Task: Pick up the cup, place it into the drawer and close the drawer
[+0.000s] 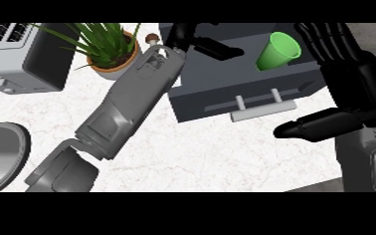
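A green cup (279, 51) lies tilted in the open dark grey drawer (213, 87), its mouth turned to the upper right. My right hand (345, 84) stands just right of the cup, fingers straight and pointing up, thumb stretched left over the counter near the drawer's front corner; it does not touch the cup. My left hand (200, 44) sits over the drawer's back left part with fingers and thumb spread, holding nothing. The drawer's pale handle (257, 108) faces me.
A potted plant (112, 55) stands left of the drawer, beside my left forearm. A small brown-capped thing (152, 38) shows next to it. A grey appliance (29, 62) fills the upper left, and a round grey rim (15, 152) shows at the left edge.
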